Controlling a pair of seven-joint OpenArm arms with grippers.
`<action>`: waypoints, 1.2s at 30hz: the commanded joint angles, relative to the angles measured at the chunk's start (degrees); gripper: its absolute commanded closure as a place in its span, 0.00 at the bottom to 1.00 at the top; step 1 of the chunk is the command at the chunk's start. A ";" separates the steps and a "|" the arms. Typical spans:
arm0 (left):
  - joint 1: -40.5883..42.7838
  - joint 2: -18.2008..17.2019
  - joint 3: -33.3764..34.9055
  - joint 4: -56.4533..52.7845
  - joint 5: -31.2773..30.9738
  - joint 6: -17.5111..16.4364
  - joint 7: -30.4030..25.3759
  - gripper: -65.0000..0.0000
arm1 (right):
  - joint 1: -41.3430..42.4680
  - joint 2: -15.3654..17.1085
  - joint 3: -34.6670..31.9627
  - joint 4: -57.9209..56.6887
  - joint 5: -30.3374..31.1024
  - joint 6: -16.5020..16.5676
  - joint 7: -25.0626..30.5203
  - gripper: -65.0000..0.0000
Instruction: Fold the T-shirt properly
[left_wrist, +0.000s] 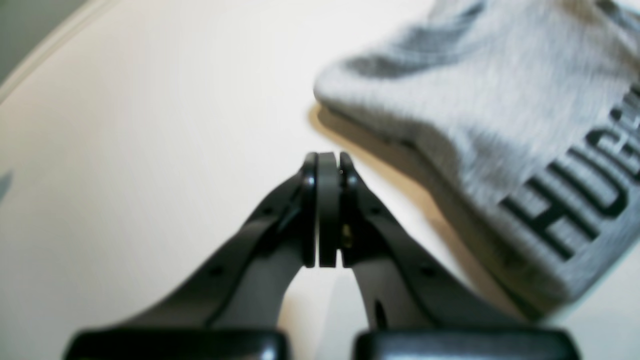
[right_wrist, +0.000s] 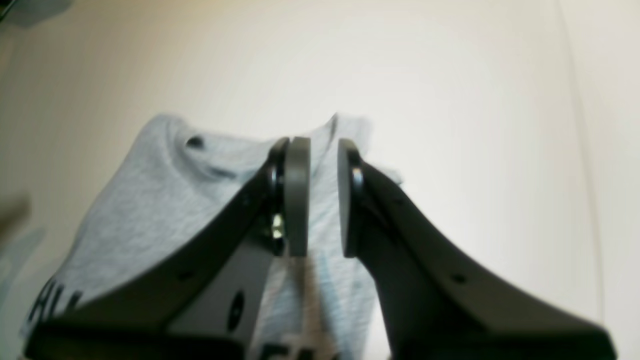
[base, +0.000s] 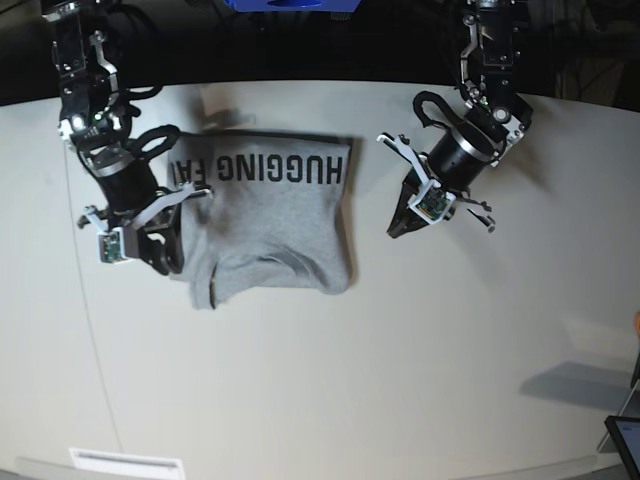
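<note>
The grey T-shirt (base: 270, 220) lies folded on the white table (base: 360, 380), left of centre, with its black HUGGING FA lettering (base: 265, 170) along the far edge. My right gripper (base: 165, 260) hovers over the shirt's left edge. In the right wrist view its pads (right_wrist: 299, 195) stand a narrow gap apart above the grey cloth (right_wrist: 150, 210) near the collar, and nothing is visibly pinched. My left gripper (base: 398, 228) is to the right of the shirt, off the cloth. Seen from the left wrist, its pads (left_wrist: 329, 200) are pressed together and empty, with the shirt's edge (left_wrist: 475, 100) just beyond.
The table's curved far edge (base: 300, 88) runs below a dark background. A white label (base: 125, 462) sits at the front left edge. A dark device (base: 625, 440) and its shadow show at the front right corner.
</note>
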 joint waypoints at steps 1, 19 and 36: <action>0.52 -0.45 -0.19 1.26 -0.64 1.72 -3.14 1.00 | -0.45 0.45 1.81 0.72 0.28 -0.18 3.60 0.86; 19.25 -1.07 -0.28 1.44 2.09 9.80 -25.20 1.00 | -24.10 -0.08 8.67 -2.36 -13.97 5.80 33.05 1.00; 34.72 -0.89 4.03 1.79 6.04 9.80 -29.86 1.00 | -38.43 -6.05 8.67 -4.82 -14.23 5.71 33.05 1.00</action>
